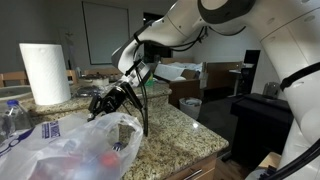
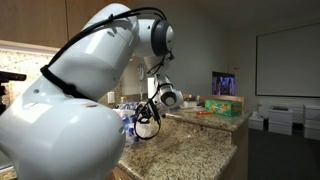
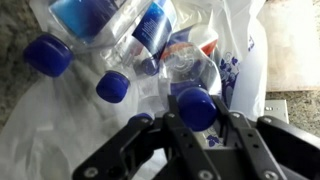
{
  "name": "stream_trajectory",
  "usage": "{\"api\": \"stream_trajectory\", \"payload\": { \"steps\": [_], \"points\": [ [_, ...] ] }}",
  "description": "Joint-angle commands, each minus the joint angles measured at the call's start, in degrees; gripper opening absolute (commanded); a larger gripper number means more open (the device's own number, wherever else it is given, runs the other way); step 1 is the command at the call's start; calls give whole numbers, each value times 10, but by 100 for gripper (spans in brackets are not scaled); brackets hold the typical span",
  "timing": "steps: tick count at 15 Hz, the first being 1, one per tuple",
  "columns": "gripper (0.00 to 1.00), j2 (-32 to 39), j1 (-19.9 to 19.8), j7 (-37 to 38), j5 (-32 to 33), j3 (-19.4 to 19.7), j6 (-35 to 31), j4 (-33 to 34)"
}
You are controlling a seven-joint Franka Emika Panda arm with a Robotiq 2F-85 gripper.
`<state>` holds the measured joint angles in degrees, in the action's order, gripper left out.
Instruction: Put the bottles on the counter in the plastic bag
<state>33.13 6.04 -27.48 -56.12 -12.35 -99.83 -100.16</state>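
Paper towel roll (image 1: 45,72) and large water bottle (image 1: 11,122) stand behind plastic bag (image 1: 80,148) on counter (image 1: 185,135). Gripper (image 1: 104,101) hangs over bag's open top. Wrist view: jaws clamped on one blue-capped bottle (image 3: 197,105), just above other bottles (image 3: 110,40) lying inside bag. In both exterior views the grip is too small to judge.

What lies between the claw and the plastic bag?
A blue-capped bottle, gripped in the claw over the plastic bag, which holds other bottles; the wrist view shows it.
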Motion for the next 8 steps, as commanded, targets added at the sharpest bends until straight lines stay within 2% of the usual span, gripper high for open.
{"api": "stream_trajectory", "payload": {
  "steps": [1, 7, 8],
  "points": [
    [12, -41, 10, 14, -25, 8, -21, -76],
    [12, -43, 40, 17, -30, 3, -24, -81],
    [22, -46, 44, 16, -29, 4, -26, -81]
  ]
}}
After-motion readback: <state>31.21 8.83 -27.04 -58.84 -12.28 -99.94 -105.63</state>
